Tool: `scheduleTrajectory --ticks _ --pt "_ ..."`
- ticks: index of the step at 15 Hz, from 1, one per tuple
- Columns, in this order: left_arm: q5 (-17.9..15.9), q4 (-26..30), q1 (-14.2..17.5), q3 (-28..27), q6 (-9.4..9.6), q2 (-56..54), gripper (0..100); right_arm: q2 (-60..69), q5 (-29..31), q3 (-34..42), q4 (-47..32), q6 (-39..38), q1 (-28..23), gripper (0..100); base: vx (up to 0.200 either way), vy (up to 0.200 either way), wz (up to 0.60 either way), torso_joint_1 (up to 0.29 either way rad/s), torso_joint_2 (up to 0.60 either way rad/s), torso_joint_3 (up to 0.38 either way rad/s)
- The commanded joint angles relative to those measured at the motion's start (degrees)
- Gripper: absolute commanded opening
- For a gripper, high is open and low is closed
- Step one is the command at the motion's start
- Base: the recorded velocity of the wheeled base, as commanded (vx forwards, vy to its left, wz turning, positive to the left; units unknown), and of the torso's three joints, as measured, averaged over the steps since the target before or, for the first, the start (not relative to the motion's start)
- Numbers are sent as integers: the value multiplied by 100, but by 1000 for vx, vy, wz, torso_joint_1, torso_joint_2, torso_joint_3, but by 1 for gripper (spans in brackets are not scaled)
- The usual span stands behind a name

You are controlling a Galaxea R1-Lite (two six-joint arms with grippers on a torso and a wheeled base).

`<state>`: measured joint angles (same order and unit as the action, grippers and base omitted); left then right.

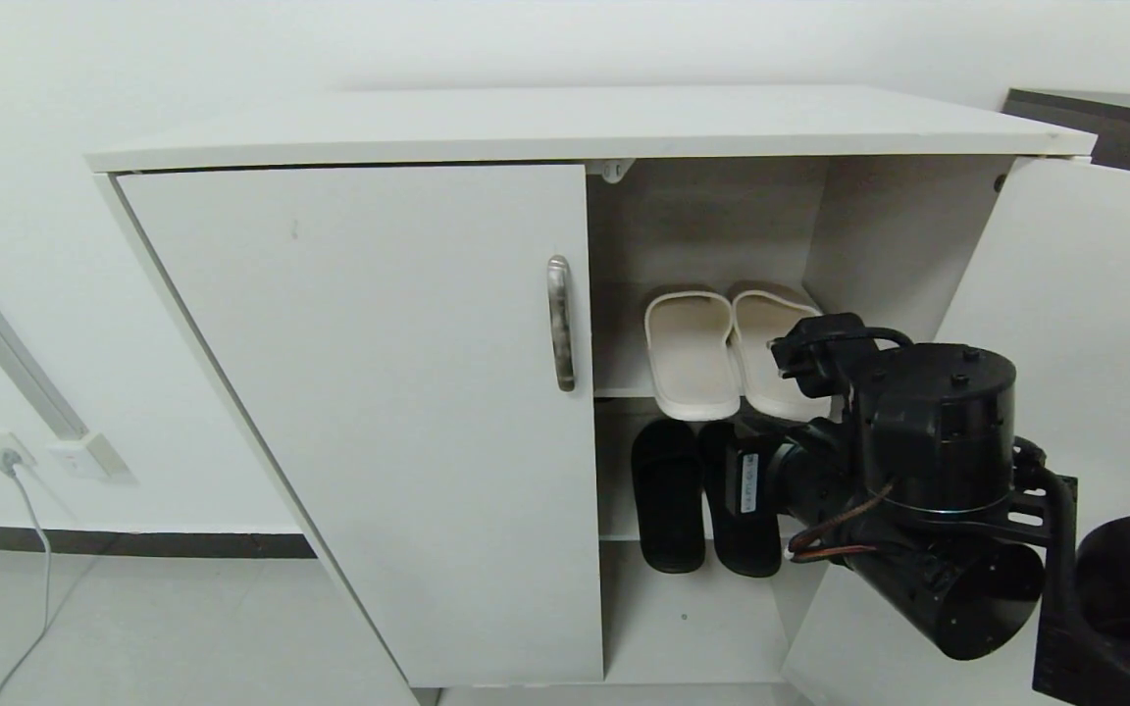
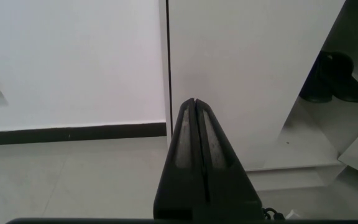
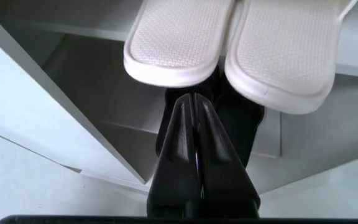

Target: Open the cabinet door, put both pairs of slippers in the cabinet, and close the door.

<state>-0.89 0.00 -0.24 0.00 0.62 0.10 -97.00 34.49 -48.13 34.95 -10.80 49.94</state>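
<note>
The white cabinet (image 1: 565, 123) has its left door (image 1: 379, 412) closed and its right door (image 1: 1085, 324) swung open. A white pair of slippers (image 1: 732, 348) rests on the upper shelf, toes overhanging the edge. A black pair (image 1: 683, 495) lies on the shelf below. My right arm is in front of the opening. Its gripper (image 3: 194, 99) is shut and holds nothing, its tips just under the white slippers (image 3: 229, 43) and in front of the black pair (image 3: 247, 124). My left gripper (image 2: 194, 102) is shut and empty, low before the closed door (image 2: 247, 62).
A metal handle (image 1: 560, 324) runs down the closed door's right edge. The cabinet's bottom shelf (image 1: 683, 618) is bare. A wall socket with a cable (image 1: 6, 456) sits at the far left above a dark skirting strip. Open grey floor lies left of the cabinet.
</note>
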Motion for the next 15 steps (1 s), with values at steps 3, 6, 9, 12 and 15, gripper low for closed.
scheduleTrajectory --ticks 3,6,9,12,15 --pt "1 0 -2 0 -1 -1 0 -47 5 14 3 -1 15 0 -133 0 0 3 3 3" --pt "1 0 -2 0 -1 -1 0 -38 5 49 3 -1 15 0 -200 0 0 6 -2 5" --pt "1 0 -2 0 -1 -1 0 -29 5 111 3 -1 15 0 -200 0 0 1 1 -2" --pt "1 0 -2 0 -1 -1 0 -29 -30 163 205 -1 15 0 -200 0 0 2 1 -1" --pt "1 0 -2 0 -1 -1 0 -56 -39 269 363 34 15 0 -200 0 0 7 6 -2"
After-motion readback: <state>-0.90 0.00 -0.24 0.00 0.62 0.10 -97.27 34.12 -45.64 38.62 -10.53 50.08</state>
